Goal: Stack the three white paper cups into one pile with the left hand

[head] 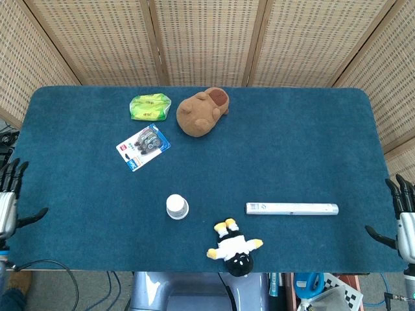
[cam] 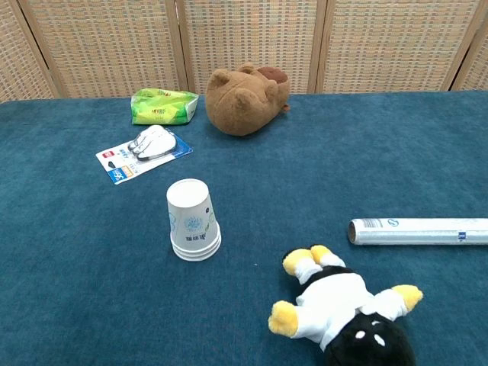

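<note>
Nearest the robot, a black-and-white plush toy with yellow feet (cam: 339, 313) lies on its back on the blue counter (head: 272, 155), close to the front edge. Raised above the counter, the left robot hand (head: 9, 199) hovers over its left side and the right robot hand (head: 401, 220) over its right side; each shows spread fingers and holds nothing, well apart from every object. A little farther in, the three white paper cups (cam: 193, 220) stand nested mouth-down in a single pile, upright on the cloth, just left of and behind the plush toy, with nothing touching them. To the right of the pile, at about the same depth, a long white tube (cam: 418, 231) lies on its side, running left to right. Farther back and to the left, a flat blister pack with a blue-and-white card (cam: 144, 152) lies tilted on the cloth. Behind it, near the far edge, sits a green plastic packet (cam: 163, 105), and just beside that, to its right, a brown plush animal (cam: 247, 99) rests on the counter. A woven folding screen (head: 207, 39) stands behind the counter.
</note>
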Robot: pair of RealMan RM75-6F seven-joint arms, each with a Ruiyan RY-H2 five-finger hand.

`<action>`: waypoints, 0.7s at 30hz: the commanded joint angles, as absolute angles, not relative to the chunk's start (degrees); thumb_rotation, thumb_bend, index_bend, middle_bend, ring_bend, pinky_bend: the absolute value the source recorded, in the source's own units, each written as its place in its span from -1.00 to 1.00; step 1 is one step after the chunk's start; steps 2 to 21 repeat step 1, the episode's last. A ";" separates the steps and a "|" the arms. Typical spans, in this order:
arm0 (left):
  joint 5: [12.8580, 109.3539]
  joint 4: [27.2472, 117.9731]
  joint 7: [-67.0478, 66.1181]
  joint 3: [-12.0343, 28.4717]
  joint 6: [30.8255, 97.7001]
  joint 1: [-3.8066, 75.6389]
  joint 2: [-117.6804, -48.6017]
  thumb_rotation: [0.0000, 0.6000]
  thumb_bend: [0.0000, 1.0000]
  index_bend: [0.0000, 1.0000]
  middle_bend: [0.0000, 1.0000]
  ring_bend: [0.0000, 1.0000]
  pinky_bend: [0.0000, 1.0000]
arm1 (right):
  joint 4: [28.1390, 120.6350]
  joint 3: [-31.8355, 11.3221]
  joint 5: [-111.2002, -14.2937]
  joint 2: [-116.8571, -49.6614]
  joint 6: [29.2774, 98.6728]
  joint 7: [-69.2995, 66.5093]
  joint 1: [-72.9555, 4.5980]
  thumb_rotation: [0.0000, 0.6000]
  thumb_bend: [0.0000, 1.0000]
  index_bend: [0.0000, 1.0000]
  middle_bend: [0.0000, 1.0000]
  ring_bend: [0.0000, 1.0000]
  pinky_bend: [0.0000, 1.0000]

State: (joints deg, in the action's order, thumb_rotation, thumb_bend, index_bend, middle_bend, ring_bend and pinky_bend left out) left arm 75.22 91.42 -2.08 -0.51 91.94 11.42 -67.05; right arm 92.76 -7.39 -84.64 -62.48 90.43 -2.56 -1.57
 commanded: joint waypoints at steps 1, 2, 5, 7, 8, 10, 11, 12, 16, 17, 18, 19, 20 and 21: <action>75.63 92.36 -0.93 -1.28 93.35 9.17 -65.58 1.00 -0.76 -1.00 -1.00 -1.00 -1.00 | 92.90 -7.21 -85.00 -62.51 90.63 -2.35 -1.53 1.00 -1.00 -1.00 -1.00 -1.00 -1.00; 75.63 92.36 -0.93 -1.28 93.35 9.17 -65.58 1.00 -0.76 -1.00 -1.00 -1.00 -1.00 | 92.90 -7.21 -85.00 -62.51 90.63 -2.35 -1.53 1.00 -1.00 -1.00 -1.00 -1.00 -1.00; 75.63 92.36 -0.93 -1.28 93.35 9.17 -65.58 1.00 -0.76 -1.00 -1.00 -1.00 -1.00 | 92.90 -7.21 -85.00 -62.51 90.63 -2.35 -1.53 1.00 -1.00 -1.00 -1.00 -1.00 -1.00; 75.63 92.36 -0.93 -1.28 93.35 9.17 -65.58 1.00 -0.76 -1.00 -1.00 -1.00 -1.00 | 92.90 -7.21 -85.00 -62.51 90.63 -2.35 -1.53 1.00 -1.00 -1.00 -1.00 -1.00 -1.00; 75.63 92.36 -0.93 -1.28 93.35 9.17 -65.58 1.00 -0.76 -1.00 -1.00 -1.00 -1.00 | 92.90 -7.21 -85.00 -62.51 90.63 -2.35 -1.53 1.00 -1.00 -1.00 -1.00 -1.00 -1.00; 75.63 92.36 -0.93 -1.28 93.35 9.17 -65.58 1.00 -0.76 -1.00 -1.00 -1.00 -1.00 | 92.90 -7.21 -85.00 -62.51 90.63 -2.35 -1.53 1.00 -1.00 -1.00 -1.00 -1.00 -1.00; 75.63 92.36 -0.93 -1.28 93.35 9.17 -65.58 1.00 -0.76 -1.00 -1.00 -1.00 -1.00 | 92.90 -7.21 -85.00 -62.51 90.63 -2.35 -1.53 1.00 -1.00 -1.00 -1.00 -1.00 -1.00; 75.63 92.36 -0.93 -1.28 93.35 9.17 -65.58 1.00 -0.76 -1.00 -1.00 -1.00 -1.00 | 92.90 -7.21 -85.00 -62.51 90.63 -2.35 -1.53 1.00 -1.00 -1.00 -1.00 -1.00 -1.00; 75.63 92.36 -0.93 -1.28 93.35 9.17 -65.58 1.00 -0.76 -1.00 -1.00 -1.00 -1.00 | 92.90 -7.21 -85.00 -62.51 90.63 -2.35 -1.53 1.00 -1.00 -1.00 -1.00 -1.00 -1.00; 75.63 92.36 -0.93 -1.28 93.35 9.17 -65.58 1.00 -0.76 -1.00 -1.00 -1.00 -1.00 | 92.90 -7.21 -85.00 -62.51 90.63 -2.35 -1.53 1.00 -1.00 -1.00 -1.00 -1.00 -1.00; 75.63 92.36 -0.93 -1.28 93.35 9.17 -65.58 1.00 -0.76 -1.00 -1.00 -1.00 -1.00 | 92.90 -7.21 -85.00 -62.51 90.63 -2.35 -1.53 1.00 -1.00 -1.00 -1.00 -1.00 -1.00; 75.63 92.36 -0.93 -1.28 93.35 9.17 -65.58 1.00 -0.76 -1.00 -1.00 -1.00 -1.00 | 92.90 -7.21 -85.00 -62.51 90.63 -2.35 -1.53 1.00 -1.00 -1.00 -1.00 -1.00 -1.00; 75.63 92.36 -0.93 -1.28 93.35 9.17 -65.58 1.00 -0.76 -1.00 -1.00 -1.00 -1.00 | 92.90 -7.21 -85.00 -62.51 90.63 -2.35 -1.53 1.00 -1.00 -1.00 -1.00 -1.00 -1.00; 75.63 92.36 -0.93 -1.28 93.35 9.17 -65.58 1.00 -0.76 -1.00 -1.00 -1.00 -1.00 | 92.90 -7.21 -85.00 -62.51 90.63 -2.35 -1.53 1.00 -1.00 -1.00 -1.00 -1.00 -1.00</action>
